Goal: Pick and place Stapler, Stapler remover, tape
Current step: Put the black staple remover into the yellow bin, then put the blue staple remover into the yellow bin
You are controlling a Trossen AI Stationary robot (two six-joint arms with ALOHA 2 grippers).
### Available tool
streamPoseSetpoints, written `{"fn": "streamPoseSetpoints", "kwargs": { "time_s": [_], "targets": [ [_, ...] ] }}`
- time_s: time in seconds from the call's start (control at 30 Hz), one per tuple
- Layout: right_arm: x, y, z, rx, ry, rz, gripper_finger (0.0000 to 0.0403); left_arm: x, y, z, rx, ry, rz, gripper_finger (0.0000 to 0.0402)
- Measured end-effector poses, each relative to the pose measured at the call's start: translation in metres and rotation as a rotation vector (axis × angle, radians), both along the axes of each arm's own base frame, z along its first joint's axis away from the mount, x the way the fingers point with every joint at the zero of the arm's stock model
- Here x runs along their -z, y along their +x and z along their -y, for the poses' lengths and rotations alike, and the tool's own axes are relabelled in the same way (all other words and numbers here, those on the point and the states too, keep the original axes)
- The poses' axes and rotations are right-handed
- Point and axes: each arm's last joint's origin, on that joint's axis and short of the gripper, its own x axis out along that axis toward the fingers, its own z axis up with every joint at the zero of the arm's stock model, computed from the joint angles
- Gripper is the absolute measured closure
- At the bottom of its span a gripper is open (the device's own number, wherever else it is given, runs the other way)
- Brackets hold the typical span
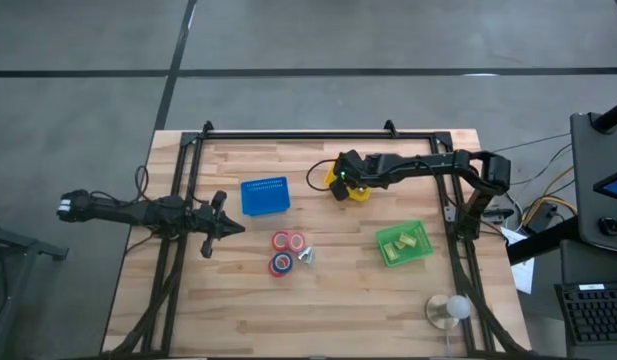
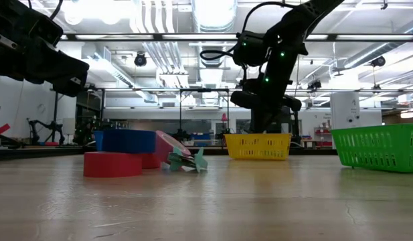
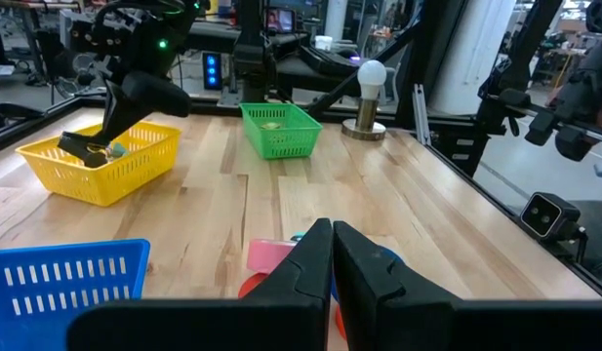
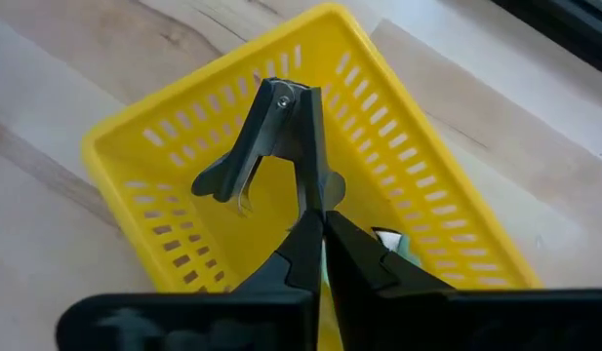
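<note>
As the right gripper (image 4: 315, 229), pinching a staple remover (image 4: 271, 136) over the yellow basket (image 4: 164, 156), grips only one edge, it may snag and drop crooked; left gripper (image 3: 332, 255) idle, pressed together.

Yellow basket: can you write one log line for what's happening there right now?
right end effector: shut on staple remover | over yellow basket | left end effector: shut, waiting near tape rolls

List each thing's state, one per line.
Right gripper: shut on staple remover, over yellow basket.
Left gripper: shut, empty, near blue basket.
Tape rolls: on table, beside metal pieces.
Green basket: upright, holds items.
</note>
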Motion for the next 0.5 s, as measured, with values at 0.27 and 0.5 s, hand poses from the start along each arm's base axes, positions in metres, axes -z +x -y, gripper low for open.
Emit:
{"fn": "streamPoseSetpoints", "kwargs": {
  "time_s": [0.27, 0.5],
  "targets": [
    [-0.001, 0.000, 0.000, -0.006, -0.002, -0.003, 0.0336, 0.000, 0.000, 0.000, 0.000, 0.000, 0.002, 0.0385],
    [-0.024, 0.015, -0.009, -0.088, -0.036, 0.046, 0.0295, 0.000, 0.000, 0.000, 0.000, 0.000, 0.002, 0.0385]
  ]
}}
